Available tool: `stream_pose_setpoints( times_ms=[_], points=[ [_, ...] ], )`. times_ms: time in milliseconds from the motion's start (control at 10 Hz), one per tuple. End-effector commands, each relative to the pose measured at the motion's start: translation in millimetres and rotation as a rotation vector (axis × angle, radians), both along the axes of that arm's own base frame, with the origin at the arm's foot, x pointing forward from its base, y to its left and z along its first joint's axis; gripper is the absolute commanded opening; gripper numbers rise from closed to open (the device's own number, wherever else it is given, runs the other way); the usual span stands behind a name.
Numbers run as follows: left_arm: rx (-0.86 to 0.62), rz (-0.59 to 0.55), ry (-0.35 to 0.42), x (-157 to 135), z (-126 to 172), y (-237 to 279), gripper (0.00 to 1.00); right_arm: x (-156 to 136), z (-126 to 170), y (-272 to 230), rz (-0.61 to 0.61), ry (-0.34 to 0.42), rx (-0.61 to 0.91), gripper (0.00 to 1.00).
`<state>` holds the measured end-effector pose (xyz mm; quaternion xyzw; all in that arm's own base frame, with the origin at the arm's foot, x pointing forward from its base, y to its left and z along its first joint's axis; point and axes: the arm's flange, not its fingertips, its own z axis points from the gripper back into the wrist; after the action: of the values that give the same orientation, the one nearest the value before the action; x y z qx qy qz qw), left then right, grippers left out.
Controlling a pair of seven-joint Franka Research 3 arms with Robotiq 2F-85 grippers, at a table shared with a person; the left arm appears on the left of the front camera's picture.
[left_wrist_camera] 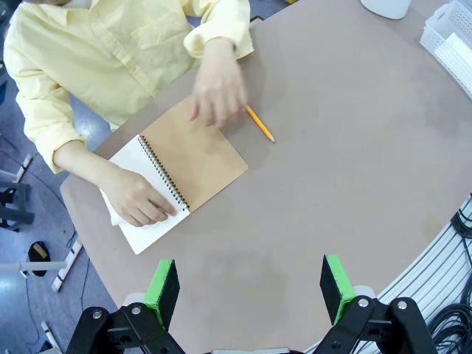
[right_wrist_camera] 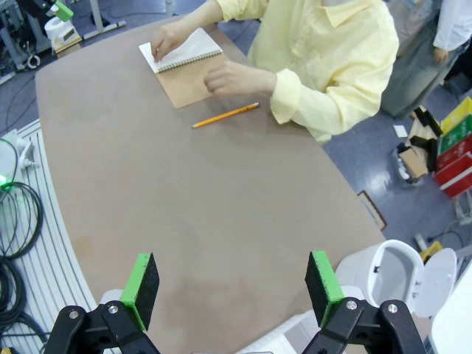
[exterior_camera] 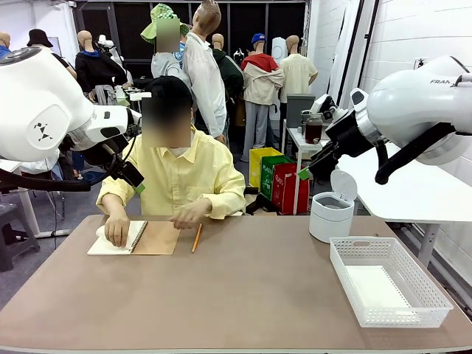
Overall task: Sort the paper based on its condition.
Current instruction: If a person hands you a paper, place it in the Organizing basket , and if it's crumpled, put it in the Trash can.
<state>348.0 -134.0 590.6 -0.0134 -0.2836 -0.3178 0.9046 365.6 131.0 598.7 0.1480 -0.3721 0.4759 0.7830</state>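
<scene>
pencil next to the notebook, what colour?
Yellow-orange pencil with a dark tip, lying on the table beside the notebook. Clearest in the right wrist view.

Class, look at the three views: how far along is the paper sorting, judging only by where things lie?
Done: one flat sheet seems to lie in the white basket; the bin stands with its lid up. In hand: one of the person's hands rests on the open spiral notebook, the other is raised over its edge, pencil beside it; the left gripper and right gripper hang open and empty above the table. Left: any further sheets.
</scene>
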Motion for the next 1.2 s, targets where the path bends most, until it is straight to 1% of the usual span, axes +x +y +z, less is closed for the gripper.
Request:
stream_pose_setpoints(
  times_ms=[0, 1100],
  points=[
    [-0.002, 0.004, 0.001, 0.1, 0.7, 0.7, 1.00, 0.2, -1.0, 0.8, 0.002, 0.001, -0.001, 1.00],
    [-0.002, 0.004, 0.001, 0.1, 0.7, 0.7, 1.00, 0.2, -1.0, 0.8, 0.002, 0.001, -0.001, 1.00]
  ],
)
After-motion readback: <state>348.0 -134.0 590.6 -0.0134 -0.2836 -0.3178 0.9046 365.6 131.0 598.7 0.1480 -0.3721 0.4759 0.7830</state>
